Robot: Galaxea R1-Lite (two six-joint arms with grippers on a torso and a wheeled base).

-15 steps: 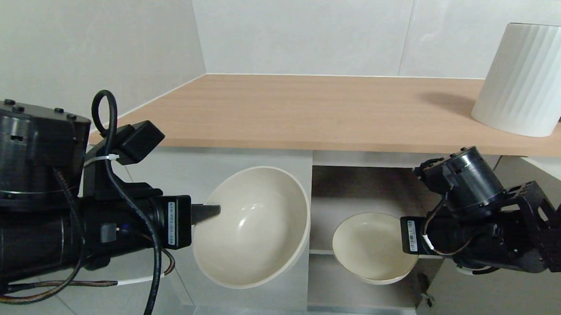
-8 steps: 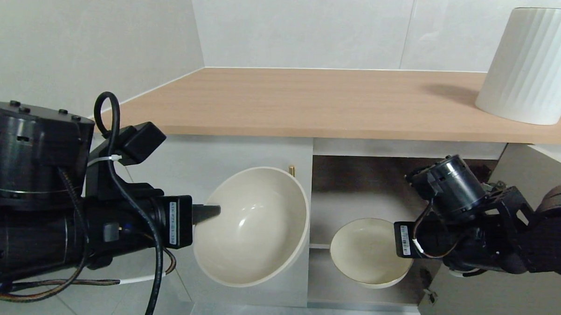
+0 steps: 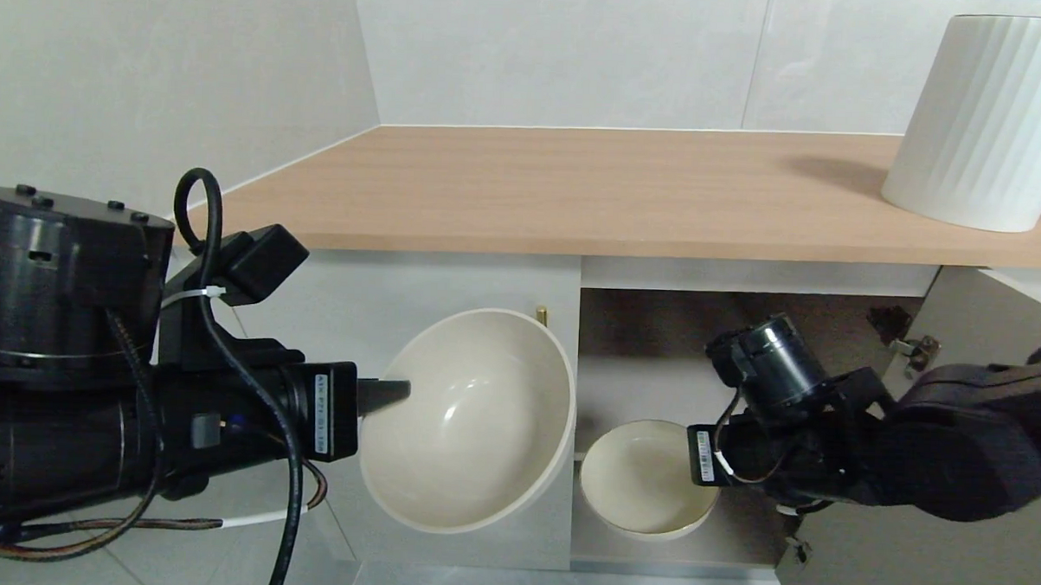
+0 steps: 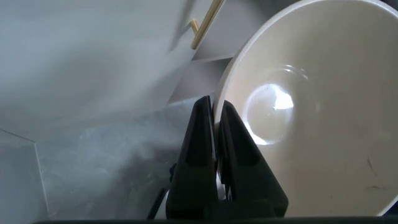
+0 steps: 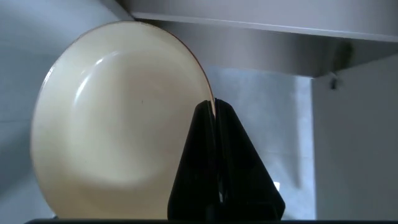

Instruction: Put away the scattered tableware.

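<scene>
Pinching hard with the left claw [image 3: 385,395], fingers almost together on either side of the rim of the big bowl [image 3: 473,421]. Holds that bowl up on edge in mid-air, hollow turned back toward the head camera. Sits right in front of the closed cupboard door [image 3: 417,289], top edge just under the small gold handle [image 3: 541,315].

Over to the right claw [image 5: 214,107] now: same story, closed down to a sliver on the rim of the small bowl [image 3: 644,479]. Grips it from the side and keeps it tilted, hollow facing up and outward, clear of any surface. Hangs at the mouth of the open cupboard [image 3: 658,332], low down, overlapping the front edge of the shelf [image 3: 591,457]. Cannot tell whether it is already past that edge or just short of it. Two bowls side by side, near each other but not touching, big one to the left.

Further out, cupboard door [image 3: 978,317] swung wide on the right, hinge [image 3: 904,345] showing. Above all that, wooden counter [image 3: 576,190] running along the tiled wall, with a white ribbed tub [image 3: 985,118] standing at its far right end.
</scene>
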